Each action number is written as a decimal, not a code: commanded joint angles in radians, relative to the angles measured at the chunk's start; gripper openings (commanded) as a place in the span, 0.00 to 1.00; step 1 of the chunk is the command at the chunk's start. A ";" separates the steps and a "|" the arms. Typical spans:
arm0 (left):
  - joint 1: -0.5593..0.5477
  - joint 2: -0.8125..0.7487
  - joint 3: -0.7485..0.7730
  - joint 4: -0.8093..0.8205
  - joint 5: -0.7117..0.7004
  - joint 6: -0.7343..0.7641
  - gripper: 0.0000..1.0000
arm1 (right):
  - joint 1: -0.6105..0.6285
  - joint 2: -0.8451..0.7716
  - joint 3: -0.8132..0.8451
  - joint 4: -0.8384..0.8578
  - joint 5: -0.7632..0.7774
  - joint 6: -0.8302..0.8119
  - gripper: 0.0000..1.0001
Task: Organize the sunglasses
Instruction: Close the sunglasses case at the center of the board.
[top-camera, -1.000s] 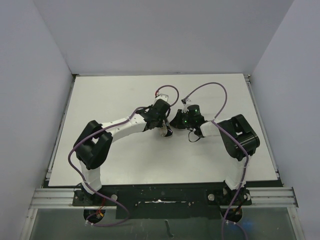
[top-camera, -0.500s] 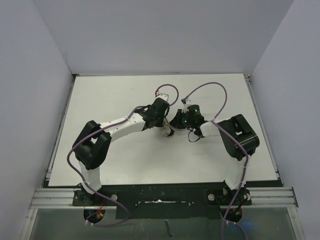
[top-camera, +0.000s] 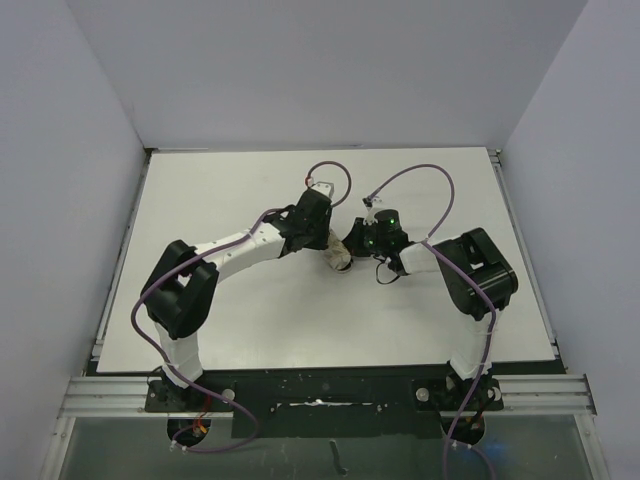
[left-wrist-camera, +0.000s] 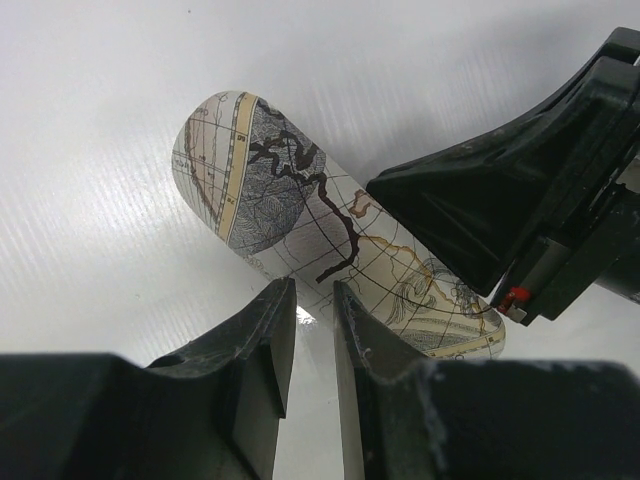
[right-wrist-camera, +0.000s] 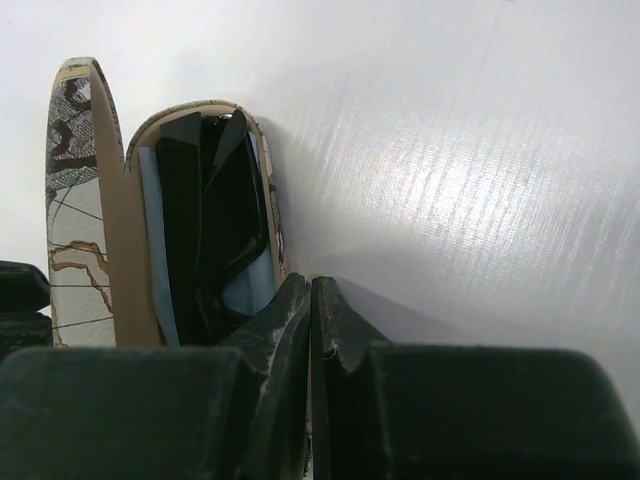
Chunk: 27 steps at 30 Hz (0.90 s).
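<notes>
The oblong marbled case (top-camera: 340, 256) lies open between my two grippers. In the right wrist view the black sunglasses (right-wrist-camera: 208, 230) lie inside it on the light blue cloth (right-wrist-camera: 250, 292), with the lid (right-wrist-camera: 72, 200) standing up on the left. My right gripper (right-wrist-camera: 310, 287) is shut on the case's near rim (right-wrist-camera: 272, 200). In the left wrist view I see the map-patterned outside of the case (left-wrist-camera: 290, 190). My left gripper (left-wrist-camera: 315, 290) sits just short of it, its jaws a narrow gap apart with nothing between them. The right gripper's black body (left-wrist-camera: 480, 210) rests against the case.
The white table (top-camera: 230, 190) carries only the case and the arms. Purple cables (top-camera: 420, 180) loop above both wrists. Walls enclose the table on the left, back and right.
My left gripper has moved only a little. More of the case now shows between the grippers. The right gripper has stayed put.
</notes>
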 joint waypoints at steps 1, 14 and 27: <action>0.000 -0.002 -0.008 0.058 0.069 -0.019 0.22 | 0.028 0.013 0.005 0.002 -0.037 -0.006 0.00; 0.001 0.007 -0.059 0.056 0.076 -0.028 0.22 | 0.028 0.013 0.004 -0.003 -0.031 -0.006 0.00; 0.002 0.014 -0.087 0.063 0.067 -0.031 0.22 | 0.028 0.013 0.005 -0.006 -0.030 -0.008 0.00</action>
